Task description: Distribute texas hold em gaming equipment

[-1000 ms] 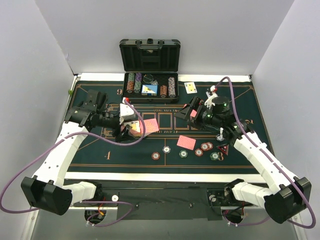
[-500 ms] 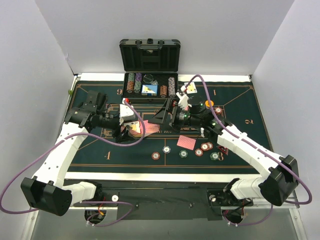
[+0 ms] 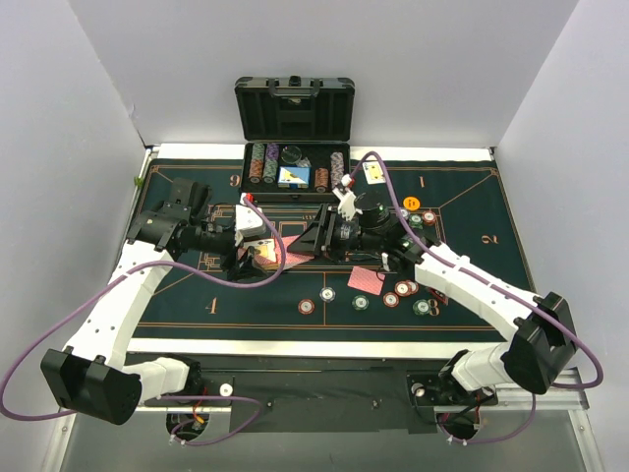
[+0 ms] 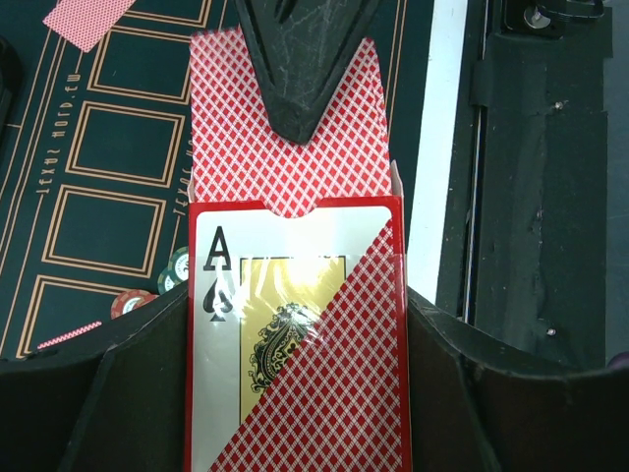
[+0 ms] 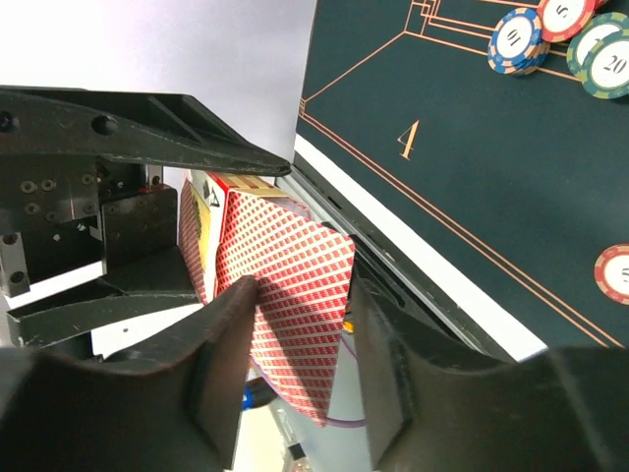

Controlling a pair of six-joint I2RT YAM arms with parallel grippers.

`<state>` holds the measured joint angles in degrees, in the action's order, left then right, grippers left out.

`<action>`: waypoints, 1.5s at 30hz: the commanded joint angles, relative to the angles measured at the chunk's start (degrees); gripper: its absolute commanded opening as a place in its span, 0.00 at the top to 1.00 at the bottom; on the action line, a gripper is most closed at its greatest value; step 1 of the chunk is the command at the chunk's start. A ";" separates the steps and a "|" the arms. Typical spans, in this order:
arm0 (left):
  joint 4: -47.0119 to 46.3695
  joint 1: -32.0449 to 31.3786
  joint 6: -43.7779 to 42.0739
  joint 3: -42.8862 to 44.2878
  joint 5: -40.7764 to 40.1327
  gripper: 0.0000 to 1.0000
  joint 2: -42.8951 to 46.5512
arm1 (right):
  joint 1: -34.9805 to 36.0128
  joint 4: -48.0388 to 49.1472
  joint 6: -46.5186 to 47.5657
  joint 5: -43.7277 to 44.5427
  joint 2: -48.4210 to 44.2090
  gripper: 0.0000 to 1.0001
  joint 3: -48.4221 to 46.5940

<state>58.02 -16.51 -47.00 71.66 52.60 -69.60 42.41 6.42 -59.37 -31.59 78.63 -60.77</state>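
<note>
My left gripper [image 4: 295, 339] is shut on a red card box [image 4: 295, 354] with an ace of spades on its face, held above the felt left of centre [image 3: 261, 254]. A red-backed playing card [image 4: 224, 138] sticks out of the box's open end. My right gripper [image 5: 300, 300] has that card [image 5: 295, 285] between its fingers; one finger [image 4: 295, 79] lies over the card's back, and the jaws stand partly apart. Several striped poker chips [image 3: 361, 301] and another red-backed card [image 3: 366, 279] lie on the felt. An orange disc [image 3: 410, 204] sits further back.
The open black case [image 3: 295, 147] with racked chip rows stands at the back. A face-up card [image 3: 374, 172] lies to its right. The right arm stretches across the middle of the green felt [image 3: 197, 305]. Chips [image 5: 518, 39] lie below the right wrist.
The right arm swung left from the right side of the felt to the box in my left gripper, and its jaws narrowed around the protruding card. The left arm stayed put.
</note>
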 commanded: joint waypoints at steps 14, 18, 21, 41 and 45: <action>-2.56 0.17 -0.02 1.47 4.09 0.97 1.23 | -3.83 0.71 -0.48 -1.89 -3.57 0.80 2.68; -2.56 0.25 0.07 1.73 4.18 0.97 1.05 | -4.88 0.35 -0.48 -2.51 -4.36 0.80 2.68; -2.65 0.25 0.16 1.64 4.18 0.97 1.14 | -5.59 -0.70 -0.13 -2.51 -5.24 0.80 2.15; -2.65 0.87 0.33 0.85 4.27 0.98 2.28 | -14.45 -2.02 -1.71 -5.23 -8.84 1.00 -0.40; -2.12 0.87 0.07 0.59 4.00 0.97 2.63 | -19.20 -2.02 -1.71 -5.49 -8.15 1.00 -2.06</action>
<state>57.80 -16.03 -46.72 71.66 53.06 -69.21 27.22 3.51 -60.64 -35.68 71.90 -59.18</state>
